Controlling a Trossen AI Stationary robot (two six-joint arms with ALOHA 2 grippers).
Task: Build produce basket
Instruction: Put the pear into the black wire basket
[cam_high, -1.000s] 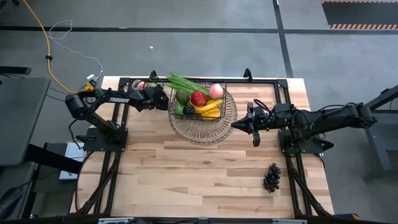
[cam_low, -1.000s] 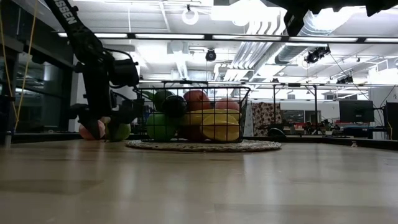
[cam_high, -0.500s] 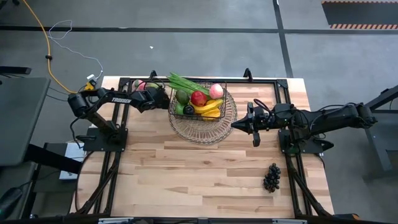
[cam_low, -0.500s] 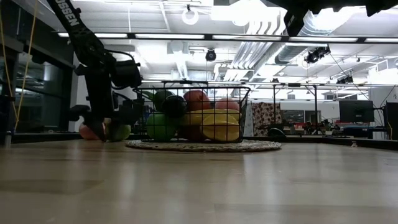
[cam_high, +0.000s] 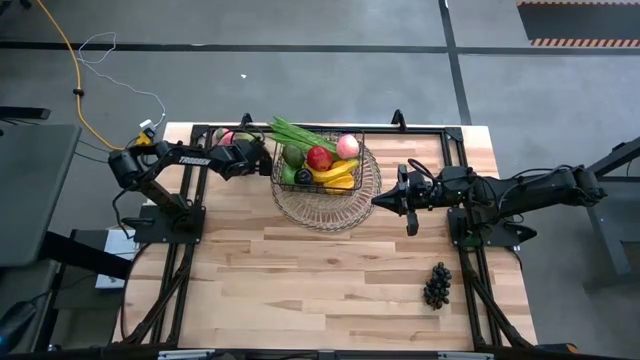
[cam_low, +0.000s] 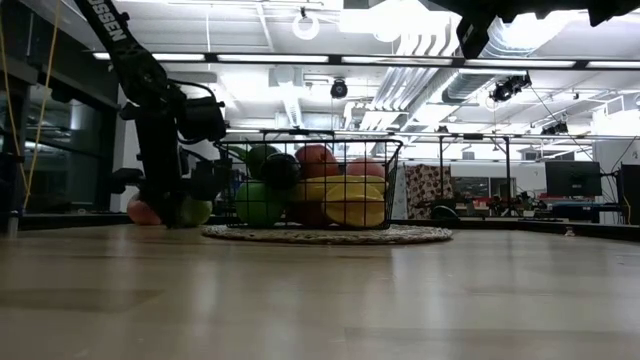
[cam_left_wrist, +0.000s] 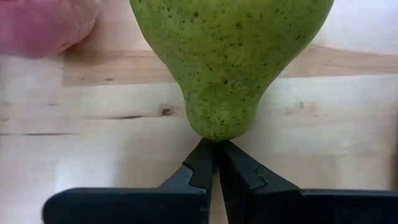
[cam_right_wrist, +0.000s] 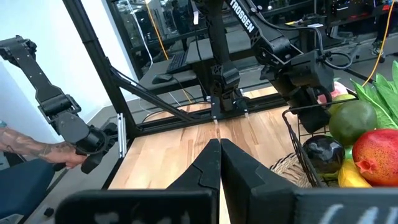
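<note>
The left gripper is seen at the far left corner of the desk, just beside the basket's left wall. Its jaws are closed together on nothing, their tips touching only the narrow end of the pear, which lies on the desk beside a pink peach. The pear appears to have been missed, not gripped. For the pick to be done well, the jaws would probably need to be reopened wide, advanced over the pear's thicker body and closed there, since the tapered end is likely to slip out.

The basket stands on a paler round wire tray near the far edge and already holds an apple, peach, banana, greens and other fruit. Dark grapes lie toward the near right corner.

The right gripper waits just right of the tray, its jaws pressed together and empty.

"TROSSEN" can be read on the left arm.
</note>
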